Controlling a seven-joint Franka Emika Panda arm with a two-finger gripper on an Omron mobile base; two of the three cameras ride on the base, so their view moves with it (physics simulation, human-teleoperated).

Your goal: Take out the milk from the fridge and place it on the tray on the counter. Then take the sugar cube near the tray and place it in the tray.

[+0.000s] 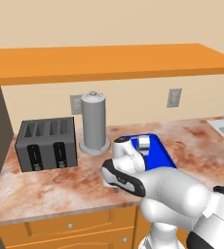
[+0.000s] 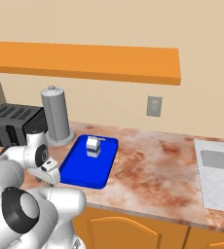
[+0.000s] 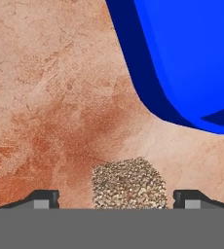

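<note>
While fingers [image 3: 46, 198] stand wide, holding nothing, sugar cube [image 3: 128, 183] sits on table [image 3: 50, 97] squarely between them, gaps both sides. Blue tray [image 3: 192, 63] just beyond cube, near table's front edge. Milk [image 2: 93, 146] already on its side in tray.

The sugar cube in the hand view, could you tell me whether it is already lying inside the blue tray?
No, the sugar cube sits on the counter outside the tray, clear of its rim.
</note>
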